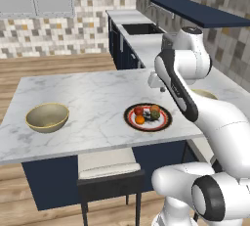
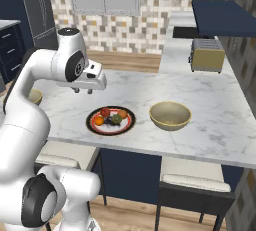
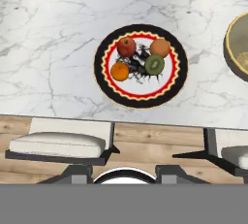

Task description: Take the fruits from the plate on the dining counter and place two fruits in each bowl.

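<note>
Below the gripper [image 2: 84, 91], the dining counter [image 1: 88, 98] is seen spread wide, white marble on a navy base. The near edge is just in front of the plate, with stool seats [image 3: 58, 143] tucked under it. Bare marble is seen ahead of the gripper and to both sides of the plate.

Two bowls are seen on the slab: one bowl [image 2: 170, 115] close on the right of the plate, the other bowl [image 1: 47, 117] well apart on the left. Both are clear of the counter edges.

The plate [image 3: 104, 80] is sited beneath and slightly toward the base from the gripper, near the front edge. All four fruits are held on it, clustered: red fruit [image 3: 126, 46], orange fruit [image 3: 160, 47], green fruit [image 3: 154, 64], second orange fruit [image 3: 119, 71]. No contact with the gripper is seen; it hangs above the slab.

Finger state cannot be told; tips too small in the right base view.

No brands, labels or readable writing are seen. The toaster [image 2: 206, 55] on the far worktop is unmarked.
</note>
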Tool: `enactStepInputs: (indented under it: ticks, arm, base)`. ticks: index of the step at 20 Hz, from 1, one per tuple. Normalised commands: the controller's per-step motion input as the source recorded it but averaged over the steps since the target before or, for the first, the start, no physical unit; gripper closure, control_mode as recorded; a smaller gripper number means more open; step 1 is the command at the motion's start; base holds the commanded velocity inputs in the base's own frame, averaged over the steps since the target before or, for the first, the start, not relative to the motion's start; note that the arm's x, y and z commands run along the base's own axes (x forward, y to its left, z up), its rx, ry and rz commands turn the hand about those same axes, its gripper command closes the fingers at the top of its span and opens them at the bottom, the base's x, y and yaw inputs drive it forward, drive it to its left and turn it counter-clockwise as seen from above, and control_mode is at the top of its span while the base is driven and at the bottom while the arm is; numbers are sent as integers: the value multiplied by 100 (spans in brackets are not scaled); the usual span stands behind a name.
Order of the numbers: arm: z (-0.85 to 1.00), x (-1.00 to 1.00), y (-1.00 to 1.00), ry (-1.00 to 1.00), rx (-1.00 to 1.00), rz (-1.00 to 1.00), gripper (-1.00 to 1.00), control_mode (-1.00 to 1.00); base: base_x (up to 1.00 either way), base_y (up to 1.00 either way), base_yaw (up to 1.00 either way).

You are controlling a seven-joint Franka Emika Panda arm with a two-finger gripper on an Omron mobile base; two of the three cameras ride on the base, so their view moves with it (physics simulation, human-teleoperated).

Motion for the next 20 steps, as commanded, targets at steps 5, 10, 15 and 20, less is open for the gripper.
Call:
enactStepInputs:
  ticks: [5, 10, 15, 20]
  arm:
    - [-10, -12, 2, 4, 0, 0, -100, -100]
    - [-37, 2, 19, 1, 0, -4, -100, -100]
    - [-42, 39, 15, 5, 0, -11, -100, -100]
    - [-46, 46, 11, 2, 10, -15, -100, -100]
  base:
    - [0, 0, 0]
    - [0, 0, 0]
    - [0, 0, 0]
    - [0, 0, 0]
